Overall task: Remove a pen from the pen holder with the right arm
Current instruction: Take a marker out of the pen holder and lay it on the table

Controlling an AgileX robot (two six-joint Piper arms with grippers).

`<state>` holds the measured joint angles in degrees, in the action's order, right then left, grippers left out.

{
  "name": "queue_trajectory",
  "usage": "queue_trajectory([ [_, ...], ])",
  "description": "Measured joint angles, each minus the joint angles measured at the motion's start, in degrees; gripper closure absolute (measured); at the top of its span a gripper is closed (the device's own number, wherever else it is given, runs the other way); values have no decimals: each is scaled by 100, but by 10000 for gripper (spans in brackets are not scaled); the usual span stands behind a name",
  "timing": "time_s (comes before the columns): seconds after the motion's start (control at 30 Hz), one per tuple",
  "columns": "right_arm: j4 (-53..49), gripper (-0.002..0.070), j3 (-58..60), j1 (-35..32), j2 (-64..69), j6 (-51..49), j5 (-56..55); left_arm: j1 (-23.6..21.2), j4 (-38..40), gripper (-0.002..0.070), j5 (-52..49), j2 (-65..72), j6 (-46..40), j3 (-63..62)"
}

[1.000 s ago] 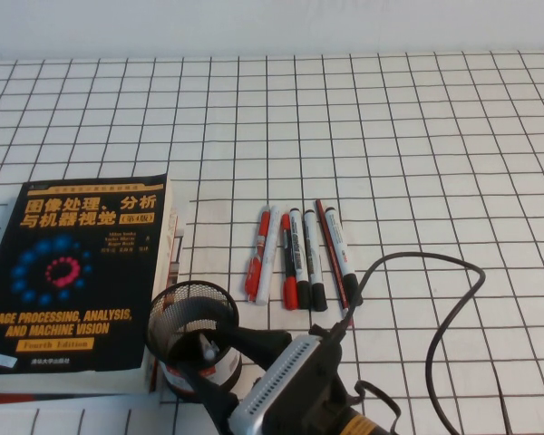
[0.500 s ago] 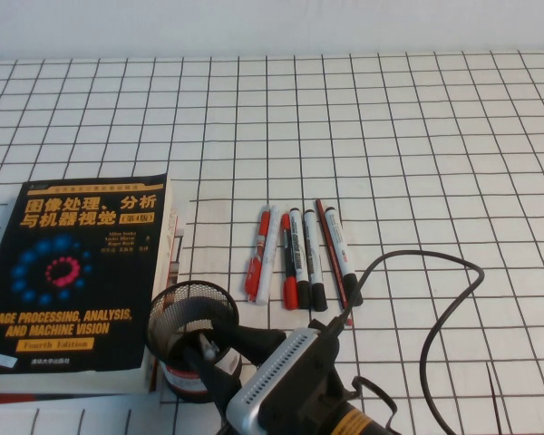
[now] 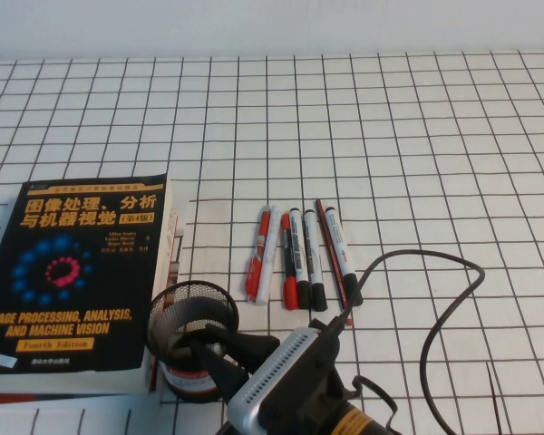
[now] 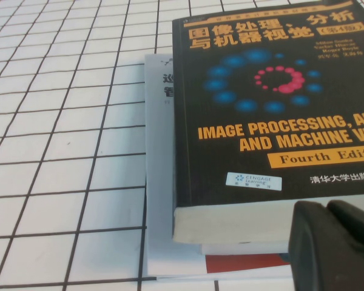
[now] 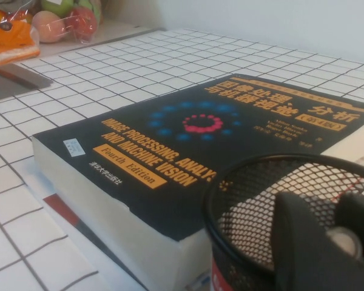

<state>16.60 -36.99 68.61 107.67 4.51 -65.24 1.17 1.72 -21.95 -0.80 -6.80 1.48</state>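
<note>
Looking at the right wrist view, the right gripper [image 5: 330,221] is down inside the pen holder [image 5: 242,176]. Its black fingers sit close on either side of the pen [image 5: 346,241], and I'd say they're pinching its top end. The pen stands in the holder with only its rounded greyish end showing, so I can't tell much about the barrel.

My guess on handling: the pen is light, stiff and smooth plastic, so it's a bit slippery and could swivel if it's only nipped at the very tip. Gripping just below the end, square across the barrel, seems the safest bet. Nothing fragile about it. The holder is the fussy part. It's a thin black wire-mesh cylinder with a round rim, probably light enough to tip or come along for the ride if the pen drags on the mesh. A straight-up pull looks smartest.

It's snug against a thick glossy textbook [image 3: 72,272] with a black cover and orange lettering, stacked on another book. A row of markers [image 3: 290,258] lies on the white grid-patterned tabletop [image 3: 390,136] just beyond the holder, red and black caps on white barrels.

The left gripper [image 4: 327,242] is parked just short of the near edge of the books, pads together with nothing in them.
</note>
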Motion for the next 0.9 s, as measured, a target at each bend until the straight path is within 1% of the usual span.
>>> queue_trajectory([
  [0.23,93,582,0,0,-189,34,79,0,0,679,0,0,0,0],
  [0.57,364,582,0,0,-1715,444,1194,0,0,679,0,0,0,0],
  [0.73,820,582,0,0,-2679,1105,2149,0,0,679,0,0,0,0],
  [0.9,1917,582,0,0,-3721,2394,2918,0,0,679,0,0,0,0],
])
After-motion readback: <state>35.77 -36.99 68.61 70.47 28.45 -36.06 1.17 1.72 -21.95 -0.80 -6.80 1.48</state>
